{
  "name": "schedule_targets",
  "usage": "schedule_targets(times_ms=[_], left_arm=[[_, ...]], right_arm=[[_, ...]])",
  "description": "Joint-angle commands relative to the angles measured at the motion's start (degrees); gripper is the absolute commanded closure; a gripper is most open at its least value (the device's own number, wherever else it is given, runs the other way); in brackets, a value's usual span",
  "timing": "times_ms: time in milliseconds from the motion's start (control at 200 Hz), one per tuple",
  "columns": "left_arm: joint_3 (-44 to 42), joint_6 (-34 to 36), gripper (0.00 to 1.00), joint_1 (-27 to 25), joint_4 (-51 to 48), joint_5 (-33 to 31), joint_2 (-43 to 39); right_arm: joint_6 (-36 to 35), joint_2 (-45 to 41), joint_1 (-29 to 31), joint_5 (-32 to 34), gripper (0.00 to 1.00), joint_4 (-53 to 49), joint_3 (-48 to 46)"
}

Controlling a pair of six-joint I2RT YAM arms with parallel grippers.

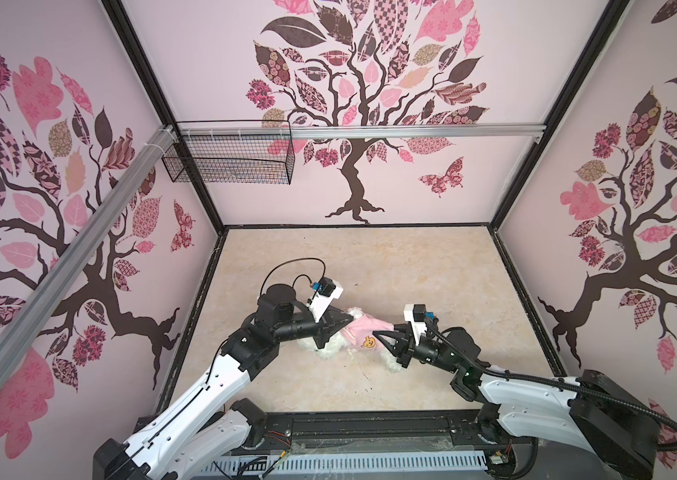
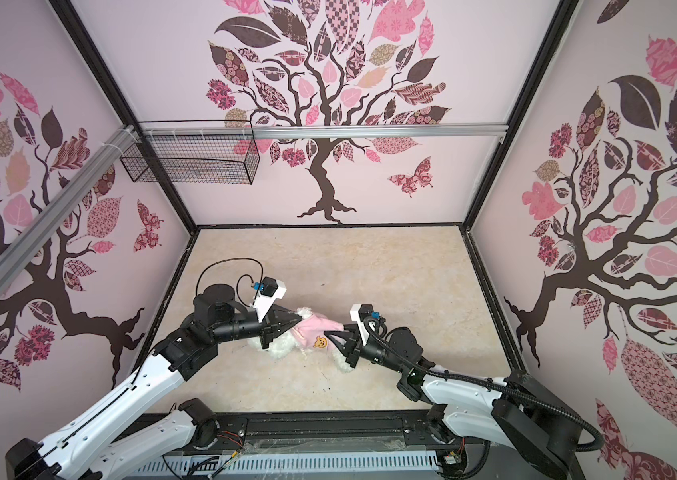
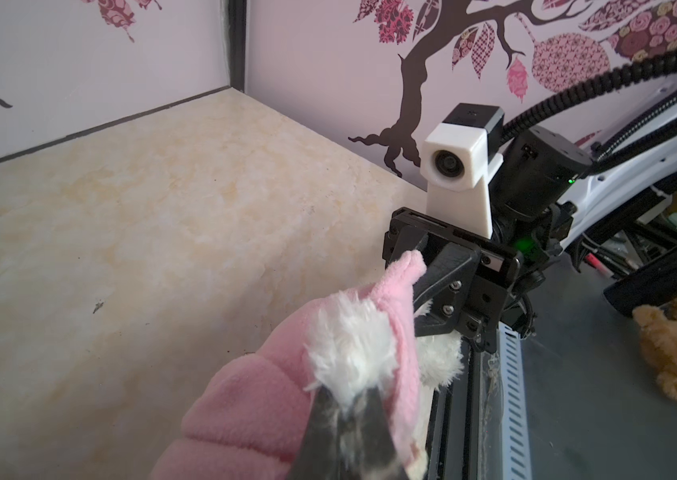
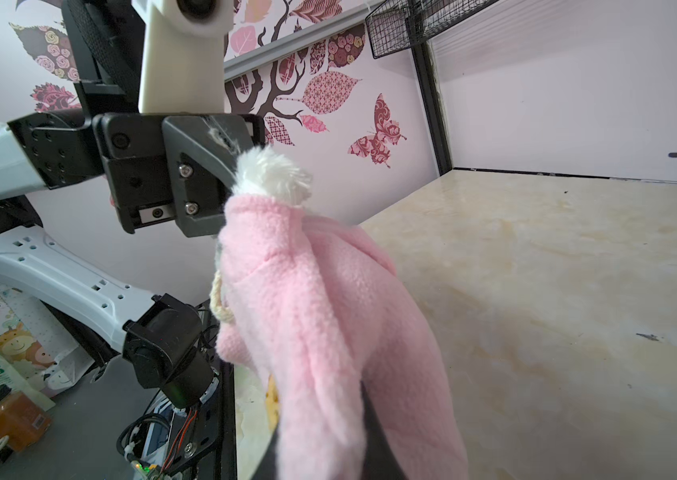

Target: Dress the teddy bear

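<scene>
Pink shirt mid-desk: your left gripper clamps the teddy bear by a paw, right gripper the hem, tensioning the sleeve

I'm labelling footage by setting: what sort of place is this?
Probably a robot lab's test booth, dressed like a nursery: robot arms left and right mounted at a marble-look tabletop, boxed in by tree-decal wall panels on a black frame.

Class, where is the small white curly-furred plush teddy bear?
In both top views the teddy bear lies lower-centre, partly in a pink fleece shirt, between the left gripper and right gripper.
</scene>
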Motion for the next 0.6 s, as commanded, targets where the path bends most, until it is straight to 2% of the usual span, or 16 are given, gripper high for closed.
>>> schedule_targets(times_ms=[0, 125, 220, 310, 410, 485, 595], left_arm=[[-1.0, -11.0, 1.00, 3.0, 12.8, -7.1, -2.0], [-0.6, -5.3, 1.00, 2.9, 6.3, -5.8, -1.6], [1.0, 3.7, 1.00, 2.6, -1.6, -4.3, -1.9], [3.6, 14.0, 0.87, 0.9, -11.1, -3.5, -1.0], [6.5, 23.0, 0.77, -4.5, -19.0, -9.2, 1.1], [8.4, 26.2, 0.71, -6.8, -22.2, -10.4, 3.2], [10.8, 27.8, 0.66, -7.4, -24.2, -10.3, 6.1]], right_arm=[[-1.3, 1.5, -0.8, 0.0, 0.92, -2.1, -0.8], [-4.9, 1.5, -0.9, -2.5, 0.93, -4.2, 0.9], [-9.1, 0.9, -0.9, -5.3, 0.94, -6.8, 1.9], [-12.0, 0.2, -0.8, -8.5, 0.94, -9.8, 3.4], [-14.2, -0.3, -0.8, -11.1, 0.94, -11.8, 4.6], [-15.6, -0.5, -0.7, -12.2, 0.94, -13.4, 5.4], [-16.3, -0.8, -0.7, -12.7, 0.94, -14.9, 5.9]])
